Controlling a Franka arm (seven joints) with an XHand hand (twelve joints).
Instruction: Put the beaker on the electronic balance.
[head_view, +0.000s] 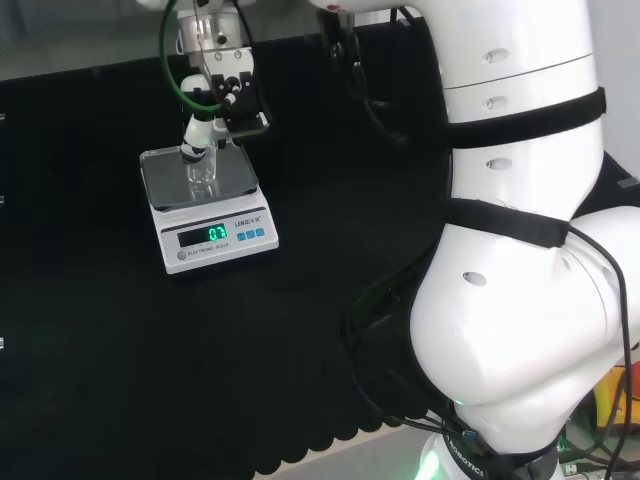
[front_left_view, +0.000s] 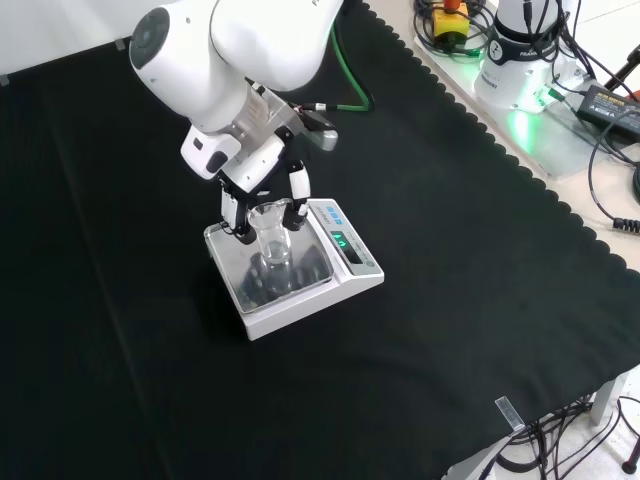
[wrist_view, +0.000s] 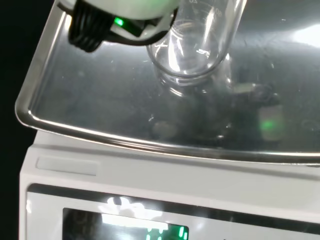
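A small clear glass beaker (head_view: 200, 168) (front_left_view: 272, 238) (wrist_view: 192, 45) rests with its base on the steel pan of the white electronic balance (head_view: 165, 178) (front_left_view: 300, 290) (wrist_view: 100, 95). The balance's green display is lit. The black and white hand (head_view: 222, 85) (front_left_view: 262, 165) hangs directly over the pan, its fingers (front_left_view: 298, 188) curled down on both sides of the beaker's upper part. In the wrist view the beaker leans slightly, and a blurred white part of the hand (wrist_view: 125, 7) sits beside it.
The balance stands alone on the black cloth. The arm's big white links (head_view: 520, 230) rise at the head view's right. Cables, a power brick (front_left_view: 610, 100) and a box with a red button (front_left_view: 447, 18) lie beyond the cloth's scalloped edge in the front view.
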